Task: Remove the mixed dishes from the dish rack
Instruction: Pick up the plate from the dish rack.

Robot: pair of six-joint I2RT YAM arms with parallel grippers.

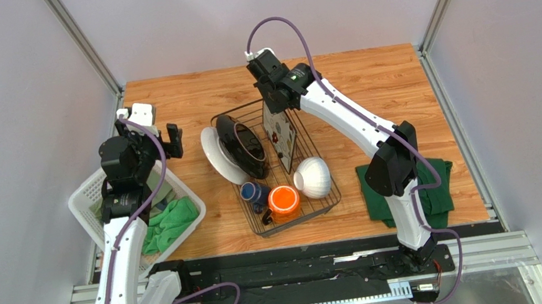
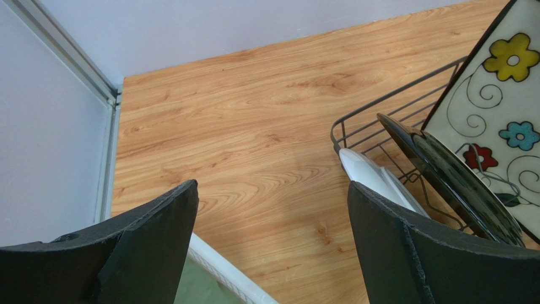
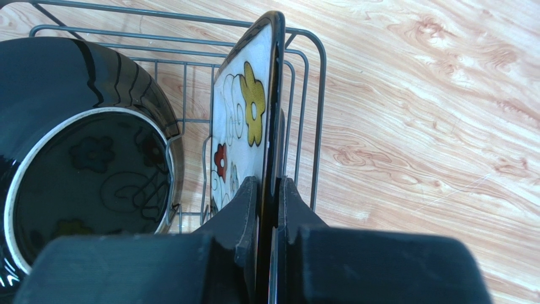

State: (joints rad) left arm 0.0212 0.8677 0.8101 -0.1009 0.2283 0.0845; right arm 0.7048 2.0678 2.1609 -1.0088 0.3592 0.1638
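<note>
The black wire dish rack (image 1: 314,154) stands mid-table. In it stand the square cream floral plate (image 1: 280,131), a glossy black dish (image 1: 243,146), the white ribbed bowl (image 1: 312,176), the orange mug (image 1: 283,199) and the dark blue mug (image 1: 253,193). A round white plate (image 1: 214,158) leans at the rack's left side. My right gripper (image 1: 275,112) is shut on the floral plate's top edge (image 3: 244,114), one finger on each face (image 3: 269,202). My left gripper (image 1: 156,132) is open and empty (image 2: 272,209), left of the rack, over bare table.
A white slotted basket (image 1: 90,201) holding a green cloth (image 1: 172,221) sits at the near left, its rim under my left gripper (image 2: 222,272). Another green cloth (image 1: 435,192) lies at the near right. Grey walls close in the table on three sides.
</note>
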